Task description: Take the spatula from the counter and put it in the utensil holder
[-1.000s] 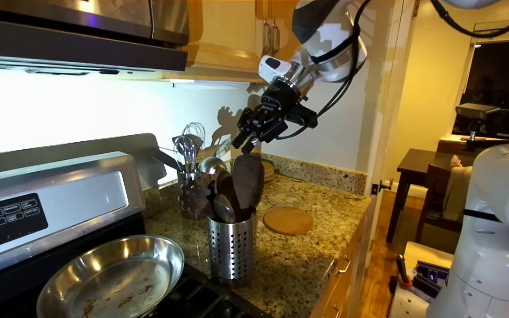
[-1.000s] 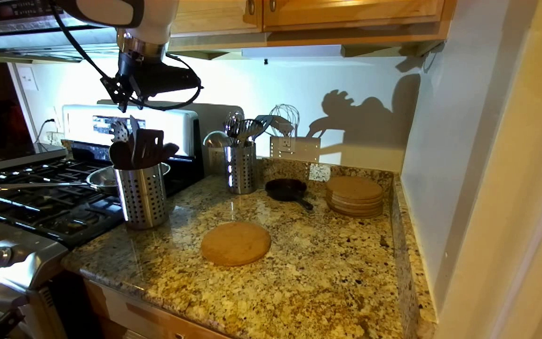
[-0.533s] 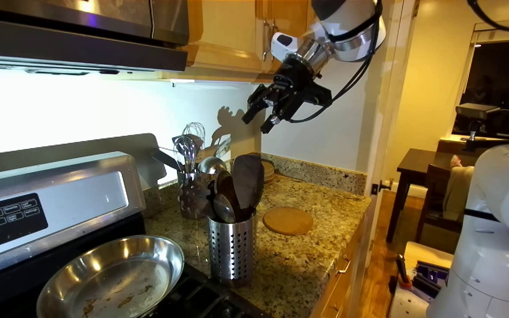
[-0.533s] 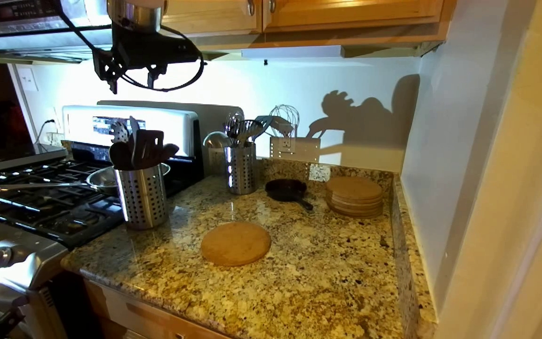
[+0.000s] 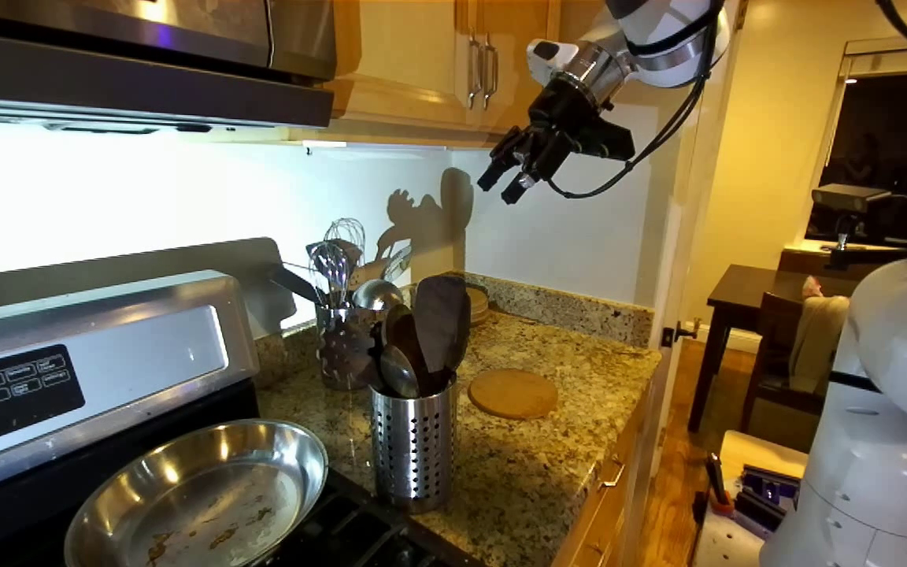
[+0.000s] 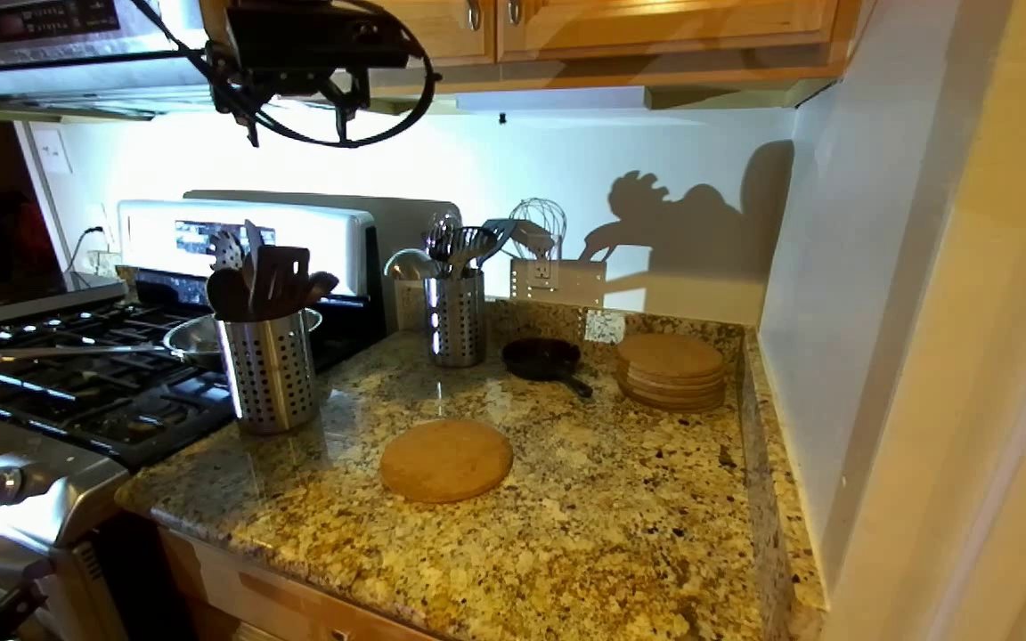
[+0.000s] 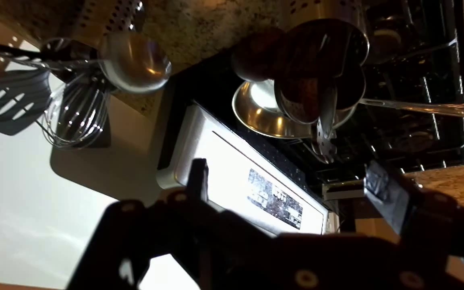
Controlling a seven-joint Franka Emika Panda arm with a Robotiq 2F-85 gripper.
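Observation:
A dark brown, broad-headed spatula [image 5: 439, 323] stands head up among several utensils in the perforated steel utensil holder [image 5: 414, 453]. In an exterior view, a slotted spatula head [image 6: 281, 274] tops the same utensil holder [image 6: 268, 378], which stands on the granite counter [image 6: 584, 499] beside the stove. My gripper [image 5: 499, 191] hangs above and apart from the utensils, under the cabinets. In the wrist view the gripper [image 7: 290, 181] is open, its fingers wide apart with nothing between them. The lower ends of the utensils are hidden inside the holder.
A steel pan [image 5: 201, 496] sits on the black stove. Another steel cylinder [image 6: 457, 325] with whisks and ladles stands at the back. On the counter lie a round wooden disc [image 6: 446, 461], a small skillet [image 6: 544, 359] and stacked discs [image 6: 671, 374]. Cabinets [image 5: 406, 63] hang overhead.
My gripper has risen away from the brown spatula's head, moving up and to the right in an exterior view. Its jaws have spread wider. The utensils and the holder have stayed put.

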